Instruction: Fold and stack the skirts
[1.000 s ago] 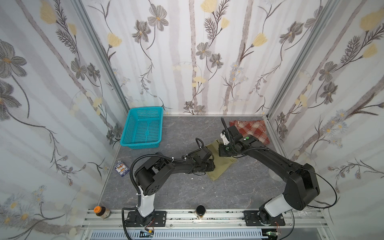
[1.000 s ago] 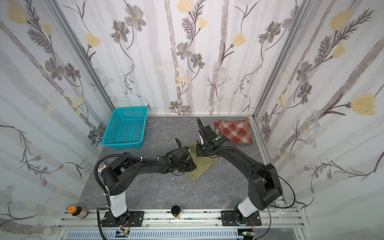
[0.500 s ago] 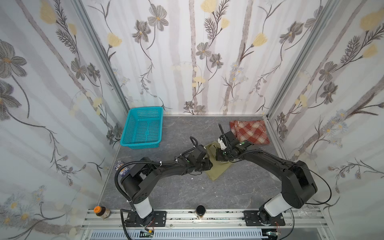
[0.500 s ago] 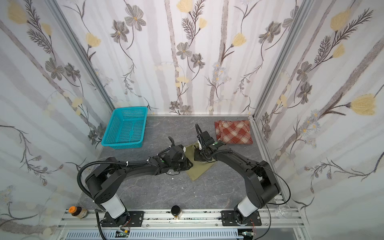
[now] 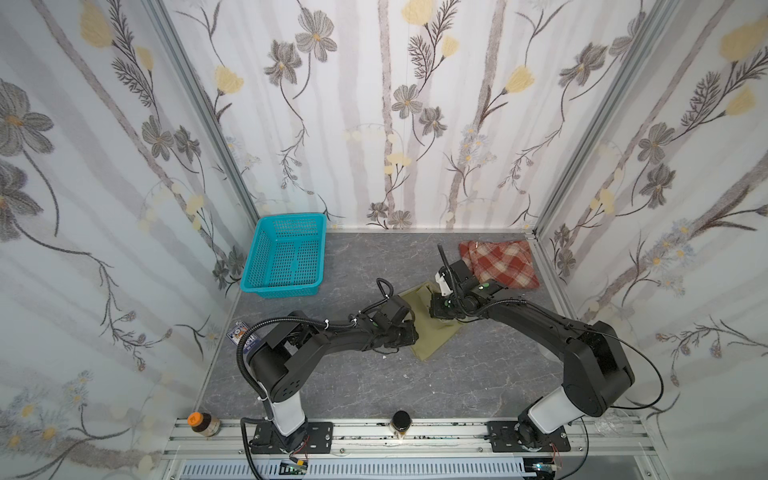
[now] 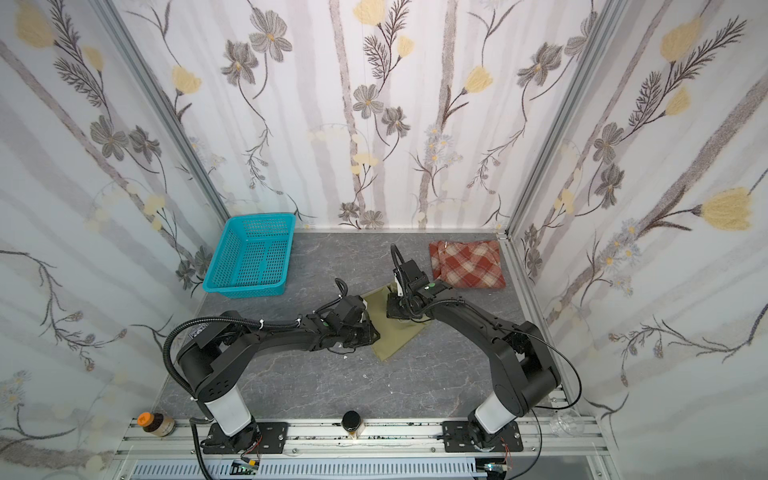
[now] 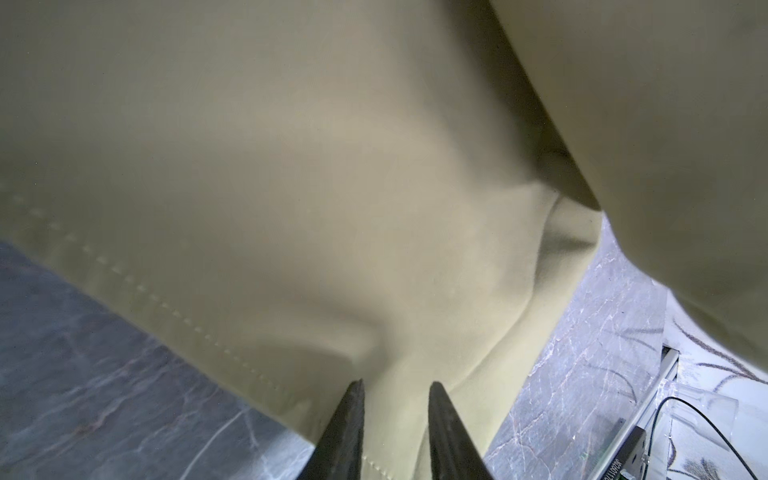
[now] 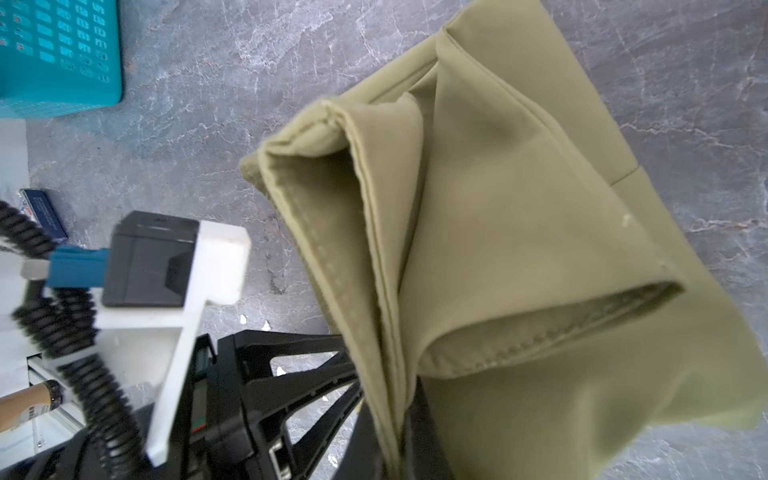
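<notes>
At the middle of the tabletop [image 5: 478,386], left gripper [image 7: 395,386] is open and right gripper [image 8: 392,440] pinches the olive-green skirt [image 5: 434,334], while the plaid skirt [image 5: 503,264] lies folded in the far right corner.

Two cloth skirts: one plain olive-green cloth skirt [image 5: 434,334] and one rust-red and cream plaid cloth skirt [image 5: 503,266]. One turquoise plastic mesh basket [image 5: 279,290], one small blue card box [image 5: 243,335], one brown bottle with an orange cap [image 5: 202,422], one black-lidded jar [image 5: 401,422], one clear glass [image 6: 565,424]. Two black robot arms: left arm [image 5: 320,336], right arm [image 5: 540,322].
</notes>
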Robot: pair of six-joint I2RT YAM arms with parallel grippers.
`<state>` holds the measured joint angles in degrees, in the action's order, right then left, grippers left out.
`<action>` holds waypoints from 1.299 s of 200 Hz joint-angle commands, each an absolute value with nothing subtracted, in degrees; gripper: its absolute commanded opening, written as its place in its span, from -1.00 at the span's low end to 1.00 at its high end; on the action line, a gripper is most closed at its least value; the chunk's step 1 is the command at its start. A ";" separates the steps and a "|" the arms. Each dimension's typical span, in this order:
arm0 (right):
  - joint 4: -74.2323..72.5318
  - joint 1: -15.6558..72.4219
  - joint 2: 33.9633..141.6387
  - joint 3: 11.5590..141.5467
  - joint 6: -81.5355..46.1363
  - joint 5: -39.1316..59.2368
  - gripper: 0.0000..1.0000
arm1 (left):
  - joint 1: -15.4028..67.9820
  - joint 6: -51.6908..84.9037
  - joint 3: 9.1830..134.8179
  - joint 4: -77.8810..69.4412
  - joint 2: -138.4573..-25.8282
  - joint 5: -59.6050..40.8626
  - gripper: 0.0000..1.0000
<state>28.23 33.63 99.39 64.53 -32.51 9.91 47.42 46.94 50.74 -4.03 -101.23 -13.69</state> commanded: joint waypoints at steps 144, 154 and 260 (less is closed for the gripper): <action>17.55 37.53 102.86 62.37 -38.70 12.22 -1.00 | 49.57 48.43 50.65 -4.92 -103.22 -12.10 -0.43; 16.99 37.62 103.19 61.94 -38.64 12.01 -1.00 | 49.57 48.43 50.56 -4.83 -102.69 -12.28 -0.43; 14.15 38.56 105.18 59.94 -37.92 11.20 -1.00 | 43.48 49.43 43.67 5.28 -88.17 -8.53 -0.37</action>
<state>17.34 38.06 104.68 59.94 -37.67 11.60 45.43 49.71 45.10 1.58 -89.82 -11.70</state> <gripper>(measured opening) 0.067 0.316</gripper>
